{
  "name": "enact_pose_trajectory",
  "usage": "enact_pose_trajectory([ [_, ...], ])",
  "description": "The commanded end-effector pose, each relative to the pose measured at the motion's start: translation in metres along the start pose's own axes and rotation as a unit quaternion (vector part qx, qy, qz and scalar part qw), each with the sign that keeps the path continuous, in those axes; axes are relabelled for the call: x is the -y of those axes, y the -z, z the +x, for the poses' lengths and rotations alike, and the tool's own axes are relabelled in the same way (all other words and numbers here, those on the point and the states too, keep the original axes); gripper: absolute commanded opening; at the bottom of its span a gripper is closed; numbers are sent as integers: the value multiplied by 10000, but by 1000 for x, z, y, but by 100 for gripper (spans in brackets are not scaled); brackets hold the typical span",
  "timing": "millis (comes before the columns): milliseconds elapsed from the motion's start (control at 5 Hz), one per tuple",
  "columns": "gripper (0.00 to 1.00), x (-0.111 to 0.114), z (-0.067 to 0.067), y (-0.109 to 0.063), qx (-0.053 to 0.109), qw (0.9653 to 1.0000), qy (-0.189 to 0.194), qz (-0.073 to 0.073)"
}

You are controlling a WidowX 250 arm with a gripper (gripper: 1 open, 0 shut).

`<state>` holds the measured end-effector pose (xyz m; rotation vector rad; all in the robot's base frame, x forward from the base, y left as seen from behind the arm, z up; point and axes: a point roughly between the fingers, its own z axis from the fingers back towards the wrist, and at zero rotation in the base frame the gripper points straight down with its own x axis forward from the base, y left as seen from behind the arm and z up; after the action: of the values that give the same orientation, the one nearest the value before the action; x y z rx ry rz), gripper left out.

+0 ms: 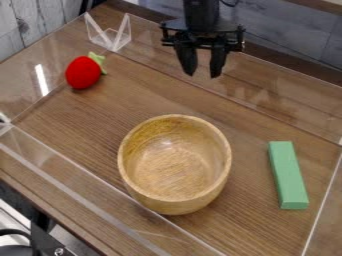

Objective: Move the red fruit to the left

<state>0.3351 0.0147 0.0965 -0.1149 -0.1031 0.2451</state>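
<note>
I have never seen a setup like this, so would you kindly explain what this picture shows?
This is one robot arm working at a wooden table, seen by a single camera that looks down from above. The arm reaches in at the far edge, and its black two-fingered end effector hangs with its fingers apart and nothing held between them. On the table lie a round red fruit with a green leafy top, towards the upper left of the picture; a round light-brown wooden bowl, with nothing in it, near the middle; and a flat green rectangular block on the right.
</note>
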Motion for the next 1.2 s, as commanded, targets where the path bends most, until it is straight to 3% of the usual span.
enact_pose_trajectory([
  [0, 100, 5, 7, -19, 298, 9995, 31, 29],
  [400, 100, -17, 32, -21, 440, 9981, 429, 85],
  [600, 100, -21, 35, -23, 455, 9970, 630, 32],
  [800, 100, -17, 31, -25, 403, 9955, 858, -67],
  [1000, 100, -19, 22, -19, 392, 9973, 620, -84],
])
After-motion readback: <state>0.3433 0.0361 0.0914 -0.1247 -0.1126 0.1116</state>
